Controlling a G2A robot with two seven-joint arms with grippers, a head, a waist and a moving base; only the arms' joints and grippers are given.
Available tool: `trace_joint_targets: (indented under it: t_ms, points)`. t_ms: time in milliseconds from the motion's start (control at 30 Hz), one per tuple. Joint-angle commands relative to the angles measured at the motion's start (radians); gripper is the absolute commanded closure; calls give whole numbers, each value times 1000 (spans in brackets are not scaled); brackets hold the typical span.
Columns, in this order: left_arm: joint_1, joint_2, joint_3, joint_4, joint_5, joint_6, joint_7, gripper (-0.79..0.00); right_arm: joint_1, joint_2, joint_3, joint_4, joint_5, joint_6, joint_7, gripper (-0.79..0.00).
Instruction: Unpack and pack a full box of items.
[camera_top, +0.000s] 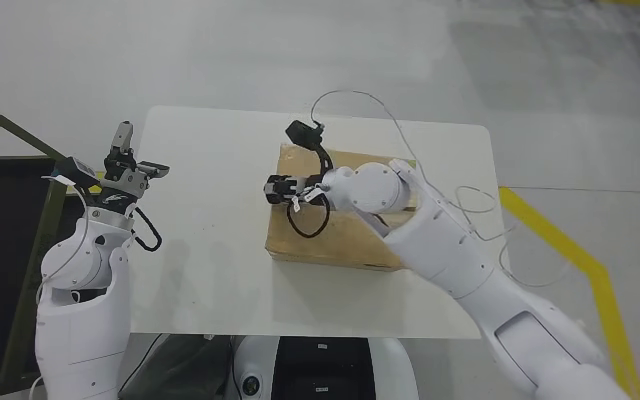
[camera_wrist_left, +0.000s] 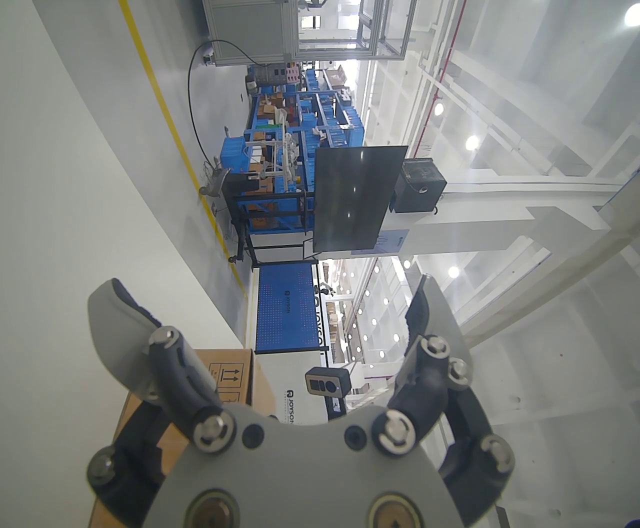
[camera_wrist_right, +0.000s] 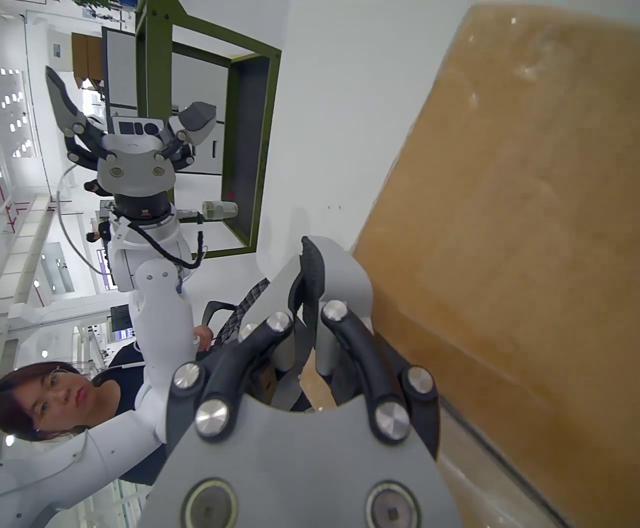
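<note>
Top view: the white table (camera_top: 210, 250) carries a cardboard box (camera_top: 335, 240) right of centre, flaps closed — contents hidden. The right gripper (camera_top: 272, 187) sits over the box's left edge, fingers together. The left gripper (camera_top: 140, 152) is at the table's left edge — fingers apart, empty.

I'm seeing a two-arrow upright symbol (camera_wrist_left: 226, 372) printed on the cardboard box (camera_wrist_left: 237, 397); dark lettering (camera_wrist_left: 286, 302) runs sideways along the blue board (camera_wrist_left: 280, 332) behind it.

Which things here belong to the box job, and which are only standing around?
Job: cardboard box, closed; right gripper, shut, at its edge; left gripper, open, at the table edge.
Not part: green-framed dark panel; yellow floor line.
</note>
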Motion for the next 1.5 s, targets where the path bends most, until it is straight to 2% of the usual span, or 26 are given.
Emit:
trace_joint_targets:
  t_ms: [0, 300, 500, 1033, 1467]
  points:
    - [0, 0, 0, 0, 0, 0, 0, -785, -5, 0, 9, 16, 7, 15, -5, 0]
    - [0, 0, 0, 0, 0, 0, 0, -785, -10, -3, 26, 46, 41, 27, 56, 0]
    - [0, 0, 0, 0, 0, 0, 0, -785, -34, 5, 57, 18, 28, 41, 47, 0]
    - [0, 0, 0, 0, 0, 0, 0, -785, -183, 56, 172, -130, -33, 100, 55, 0]
    - [0, 0, 0, 0, 0, 0, 0, -785, -337, 95, 293, -252, -36, 138, 11, 0]
